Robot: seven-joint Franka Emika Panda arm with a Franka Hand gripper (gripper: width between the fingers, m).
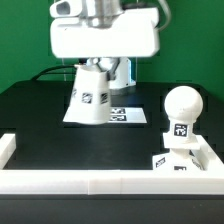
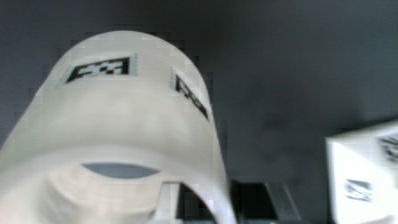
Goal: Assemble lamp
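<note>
One large tapered white plastic shade (image 1: 90, 96) (image 2: 125, 130) hangs in the air above the black counter (image 1: 60, 130), the end effector (image 1: 98, 66) clamped on its rim. One smooth round bulb (image 1: 182, 112) sits upright on one small square base (image 1: 178, 160), near the exterior view's right.
</note>
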